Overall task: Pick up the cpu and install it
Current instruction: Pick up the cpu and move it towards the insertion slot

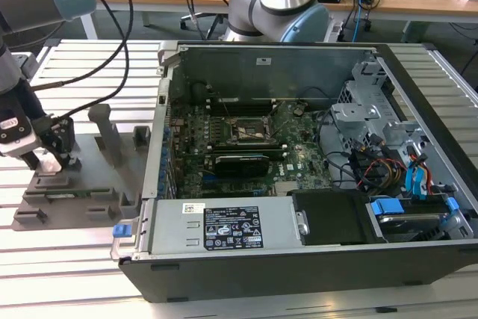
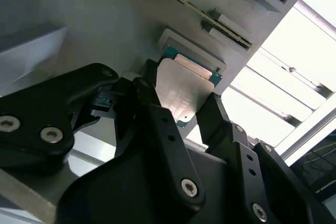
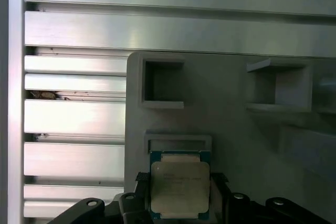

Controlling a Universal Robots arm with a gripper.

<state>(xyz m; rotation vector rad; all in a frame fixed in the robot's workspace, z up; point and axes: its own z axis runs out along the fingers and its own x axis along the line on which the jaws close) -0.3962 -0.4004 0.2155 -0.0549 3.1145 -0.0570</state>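
The cpu [image 2: 184,90] is a flat square chip with a silvery top plate and a thin blue-green rim. In both wrist views it lies between my two black fingers. My gripper [image 2: 181,103] is shut on its two opposite edges, one finger [image 2: 149,98] on each side. The first wrist view shows the cpu [image 3: 180,187] just at the edge of a shallow recess in the grey tray [image 3: 231,129], with my gripper [image 3: 180,182] around it. In the exterior view my gripper [image 1: 51,156] is low over the grey tray [image 1: 82,188] at the exterior view's left.
An open computer case [image 1: 299,259] takes up the middle and right of the exterior view, with the motherboard and its black socket frame [image 1: 250,131] inside. Upright grey blocks [image 1: 108,136] stand on the tray beside my gripper. Ribbed aluminium table slats [image 3: 73,114] surround the tray.
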